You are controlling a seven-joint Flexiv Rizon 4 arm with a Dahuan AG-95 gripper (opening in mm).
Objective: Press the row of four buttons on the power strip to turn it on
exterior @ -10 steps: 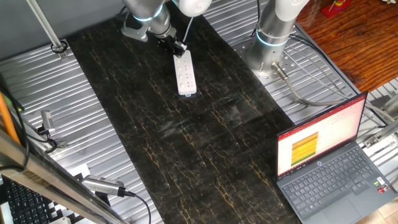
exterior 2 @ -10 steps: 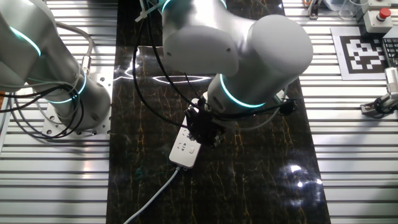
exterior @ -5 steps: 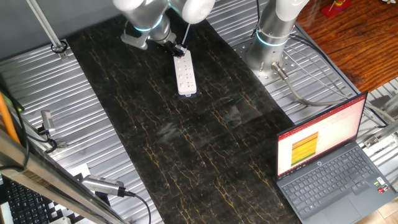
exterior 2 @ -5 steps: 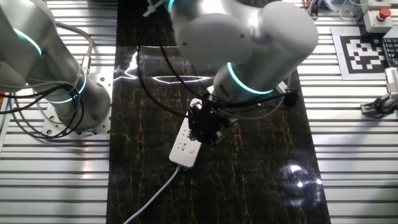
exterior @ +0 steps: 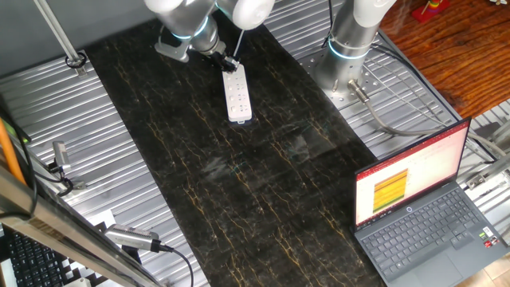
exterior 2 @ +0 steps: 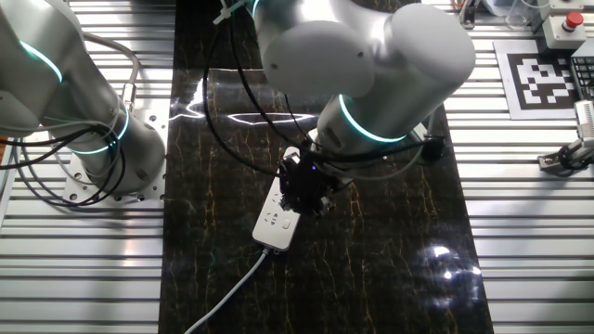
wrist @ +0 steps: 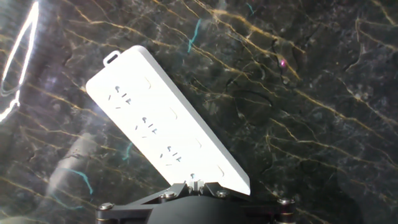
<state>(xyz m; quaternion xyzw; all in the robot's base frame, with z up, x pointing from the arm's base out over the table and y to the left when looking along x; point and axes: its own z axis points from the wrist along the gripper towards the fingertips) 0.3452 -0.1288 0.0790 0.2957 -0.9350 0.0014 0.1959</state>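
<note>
The power strip [exterior: 238,97] is a slim white bar lying on the black marbled mat [exterior: 239,183], with its thin white cord [exterior 2: 223,301] trailing off one end. In the hand view the power strip [wrist: 161,134] runs diagonally. Its sockets sit along one side and faint buttons [wrist: 173,112] along the other. My gripper [wrist: 196,184] is shut, with its fingertips pressed together and just above the strip's near end. The other fixed view shows the gripper [exterior 2: 306,193] over the strip [exterior 2: 277,221] near its cord end. One fixed view has the gripper [exterior: 229,64] at the strip's far end.
An open laptop [exterior: 422,207] stands at the mat's right front corner. A second arm's base [exterior: 351,48] is bolted beside the mat on the slatted metal table [exterior: 72,127]. A printed marker tag [exterior 2: 543,79] and a red button [exterior 2: 566,23] lie off to the side.
One second ago my arm's upper links swung a little sideways, while the fingertips stayed at the strip's cord end. Nothing has moved over the last half second.
</note>
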